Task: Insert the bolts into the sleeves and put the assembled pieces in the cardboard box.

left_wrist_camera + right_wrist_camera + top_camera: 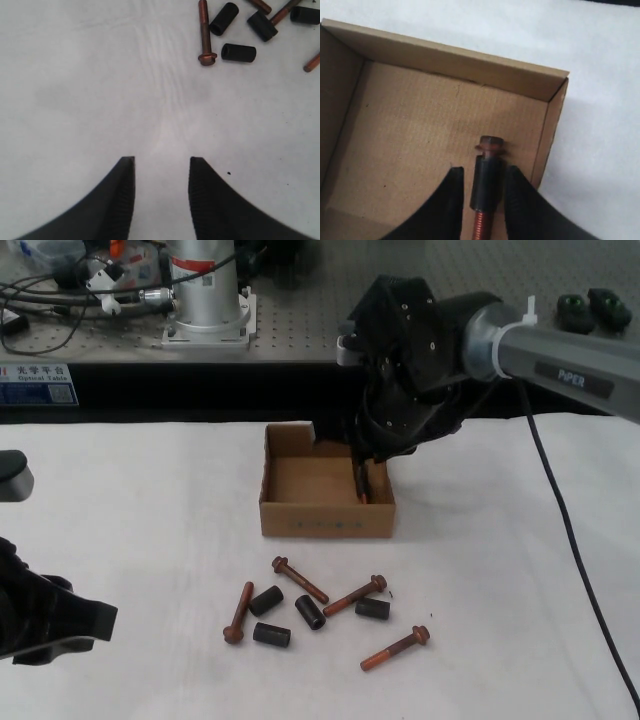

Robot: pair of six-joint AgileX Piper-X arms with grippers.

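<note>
Bolt (490, 144) seated in a dark sleeve (486, 189) (threads showing opposite the head), framed by the right gripper (484, 169), on the cardboard box (445, 57) floor near one corner.

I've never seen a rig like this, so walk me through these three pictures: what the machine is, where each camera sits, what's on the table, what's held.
It is a robot with two arms, each ending in two jaws. The high view looks over the bench from behind; the other two come from cameras on the wrists. On the white cloth lie four loose bolts and four black sleeves, near a cardboard box. The right arm has its jaws open over a bolt in its sleeve in the box. The left arm has its jaws open over bare cloth.
</note>
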